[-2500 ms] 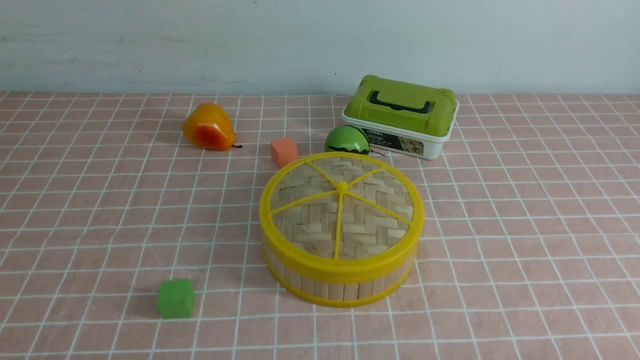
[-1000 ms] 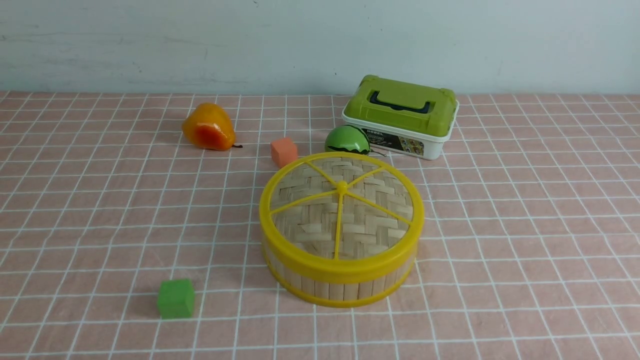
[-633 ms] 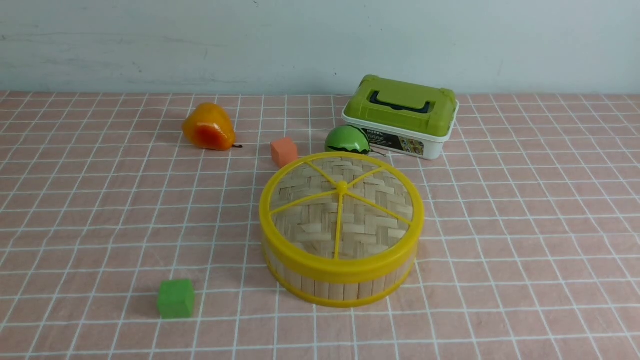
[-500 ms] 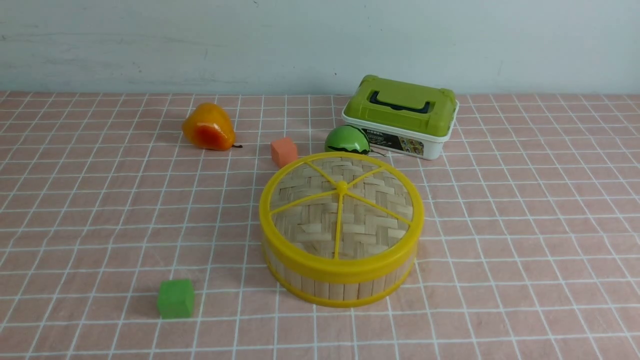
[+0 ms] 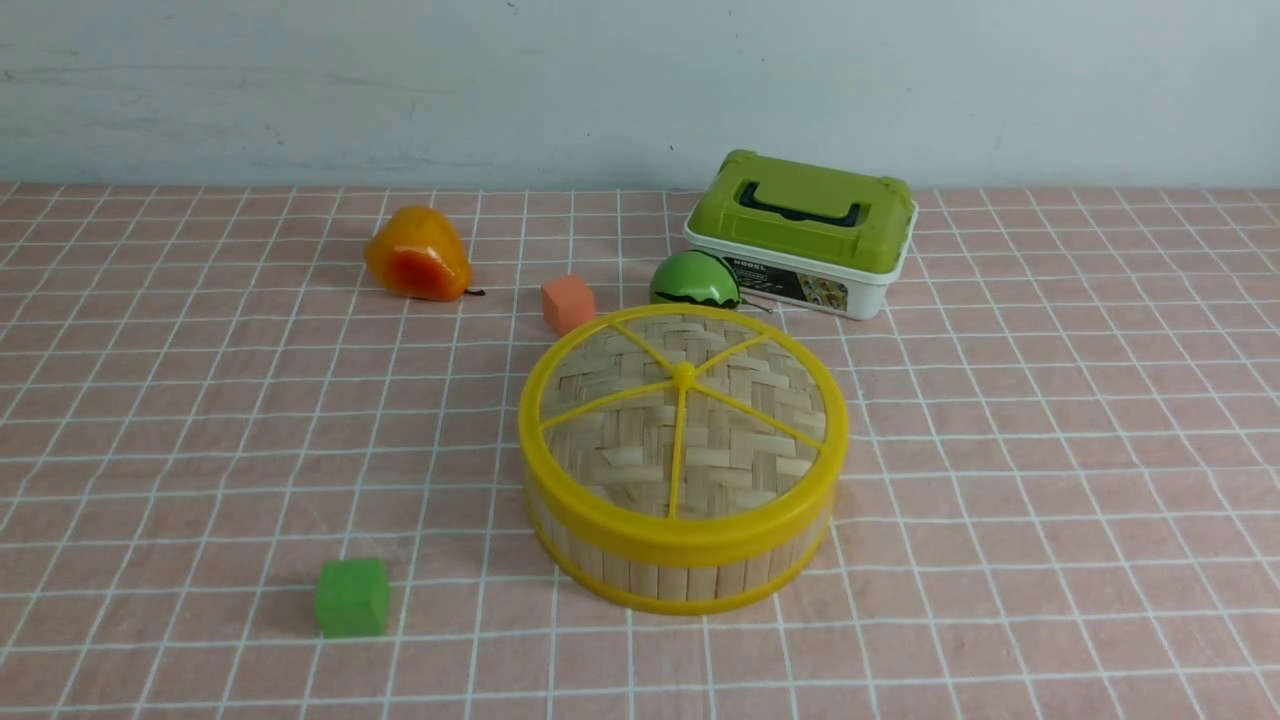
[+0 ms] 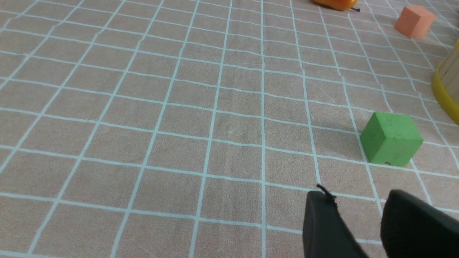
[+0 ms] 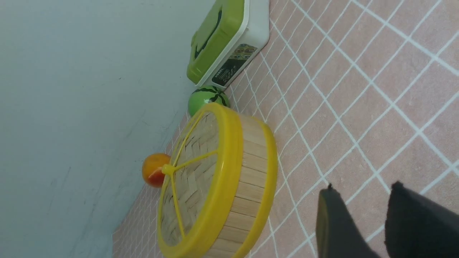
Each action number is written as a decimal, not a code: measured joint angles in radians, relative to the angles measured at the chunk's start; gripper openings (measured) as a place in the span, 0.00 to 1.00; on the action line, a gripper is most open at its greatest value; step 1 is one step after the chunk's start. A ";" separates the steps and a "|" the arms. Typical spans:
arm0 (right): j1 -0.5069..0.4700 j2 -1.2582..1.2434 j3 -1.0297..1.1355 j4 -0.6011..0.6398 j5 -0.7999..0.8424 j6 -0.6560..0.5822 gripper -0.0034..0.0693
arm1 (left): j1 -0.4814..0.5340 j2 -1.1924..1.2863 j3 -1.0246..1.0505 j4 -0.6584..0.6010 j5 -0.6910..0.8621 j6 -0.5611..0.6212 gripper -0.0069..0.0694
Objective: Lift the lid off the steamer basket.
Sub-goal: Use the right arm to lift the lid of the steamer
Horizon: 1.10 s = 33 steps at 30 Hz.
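All things in the front view lie as before: the lid (image 5: 683, 410) sits on the steamer basket (image 5: 680, 575), midway between the near and far edges of the table (image 5: 1050, 450). Only the wrist views show the left gripper (image 6: 356, 200) and right gripper (image 7: 362, 193), both partly open and empty. The label on the box (image 5: 800, 250) is unreadable.

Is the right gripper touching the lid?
Apart. The right wrist view shows bare tablecloth between the right gripper and the lid, which sits on the steamer basket.
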 joint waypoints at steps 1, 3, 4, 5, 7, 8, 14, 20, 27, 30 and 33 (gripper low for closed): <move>0.000 0.000 0.000 -0.003 0.002 -0.005 0.31 | 0.000 0.000 0.000 0.000 0.000 0.000 0.40; 0.000 0.000 -0.001 -0.005 0.008 -0.053 0.31 | 0.000 0.000 0.000 0.000 0.000 0.000 0.40; 0.000 0.000 -0.014 -0.009 0.019 -0.093 0.31 | 0.000 0.000 0.000 0.000 0.000 0.000 0.40; 0.000 0.000 -0.033 -0.017 0.028 -0.142 0.31 | 0.000 0.000 0.000 0.000 0.000 0.000 0.40; 0.000 0.032 -0.127 -0.055 0.076 -0.249 0.24 | 0.000 0.000 0.000 0.000 0.000 0.000 0.40; 0.000 0.065 -0.174 -0.090 0.104 -0.299 0.20 | 0.000 0.000 0.000 0.000 0.000 0.000 0.40; 0.000 0.425 -0.557 -0.282 0.327 -0.497 0.03 | 0.000 0.000 0.000 0.000 0.000 0.000 0.40; 0.000 0.879 -1.066 -0.295 0.636 -0.808 0.02 | 0.000 0.000 0.000 0.000 0.000 0.000 0.40; 0.112 1.258 -1.438 -0.238 0.874 -0.944 0.04 | 0.000 0.000 0.000 0.000 0.000 0.000 0.40; 0.211 1.378 -1.564 -0.293 0.896 -0.926 0.04 | 0.000 0.000 0.000 0.000 0.000 0.000 0.40; 0.320 1.525 -1.685 -0.394 0.902 -0.854 0.05 | 0.000 0.000 0.000 0.000 0.000 0.000 0.40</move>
